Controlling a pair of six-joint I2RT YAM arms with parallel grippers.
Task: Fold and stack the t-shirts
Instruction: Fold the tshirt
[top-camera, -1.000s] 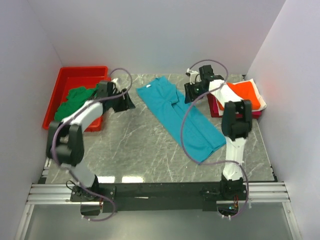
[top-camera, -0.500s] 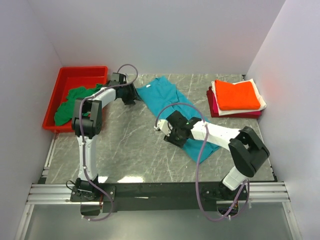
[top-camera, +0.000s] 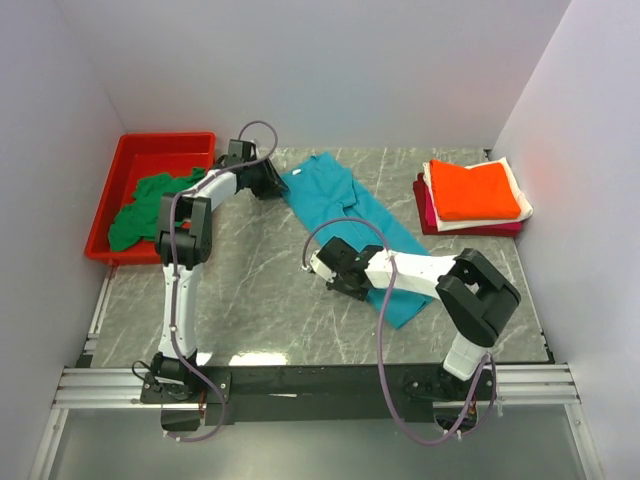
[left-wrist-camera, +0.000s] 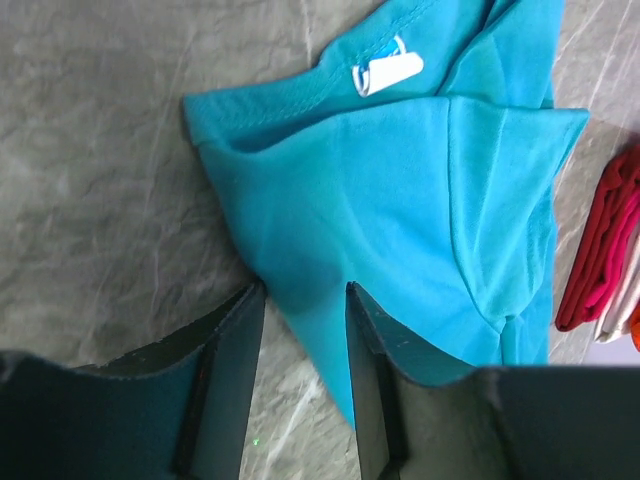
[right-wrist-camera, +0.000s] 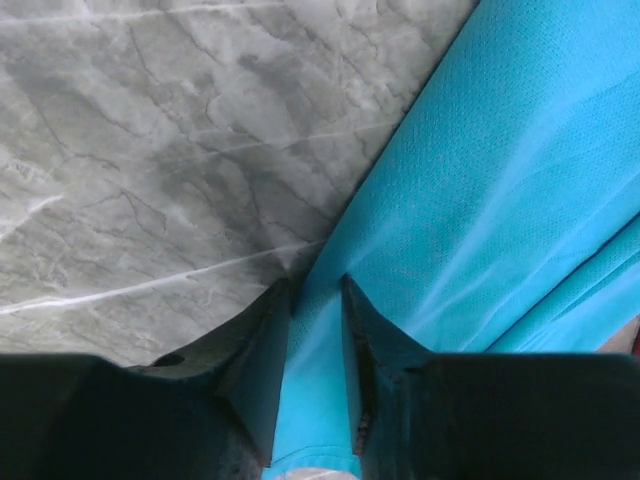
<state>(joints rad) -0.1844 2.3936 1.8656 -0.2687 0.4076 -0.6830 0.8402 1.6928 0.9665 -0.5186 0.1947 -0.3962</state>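
Observation:
The teal t-shirt lies as a long folded strip, slanting from back centre to front right. My left gripper is at its collar end. In the left wrist view its jaws stand apart astride a corner of the teal cloth, with table showing between them. My right gripper is at the strip's left edge. In the right wrist view its jaws are close together with teal cloth filling the gap. The dark green t-shirt lies crumpled in the bin. The folded orange t-shirt tops a stack over white and magenta ones.
The red bin stands at the back left, beside the left wall. The stack sits at the back right against the right wall, and its edge shows in the left wrist view. Grey marble table lies between the arms.
The right arm swung from the stack at the back right down to the strip's left edge. The left gripper moved from near the bin to the collar end.

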